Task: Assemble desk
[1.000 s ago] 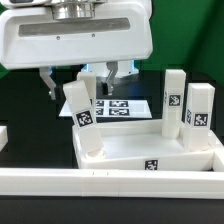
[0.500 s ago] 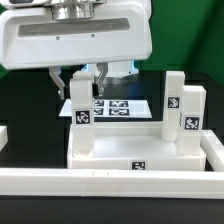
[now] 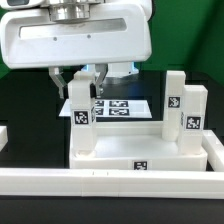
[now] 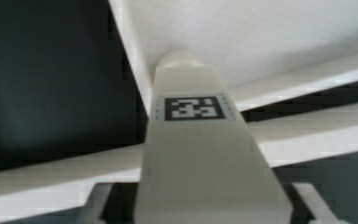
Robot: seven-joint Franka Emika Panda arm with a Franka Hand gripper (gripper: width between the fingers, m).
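Note:
The white desk top [image 3: 145, 160] lies tray-like near the front of the exterior view. Four block legs stand upright in its corners: two at the left [image 3: 82, 128] and two at the right [image 3: 173, 100] [image 3: 193, 115]. My gripper [image 3: 80, 88] hangs over the front left leg, with a finger [image 3: 58, 84] on each side of its upper end, shut on it. In the wrist view the tagged leg [image 4: 197, 110] fills the space between the fingers of the gripper [image 4: 206, 205]. The fourth leg is partly visible behind the front left leg.
The marker board [image 3: 125, 107] lies flat on the black table behind the desk top. A long white border rail [image 3: 110, 183] runs along the front, with a short piece [image 3: 3, 135] at the exterior view's left.
A second ago the front left leg leaned and the fingers stood wider apart. The leg is now upright, the fingers are against it, and the desk top has shifted left. The gripper and the held leg have turned a little in the last half second.

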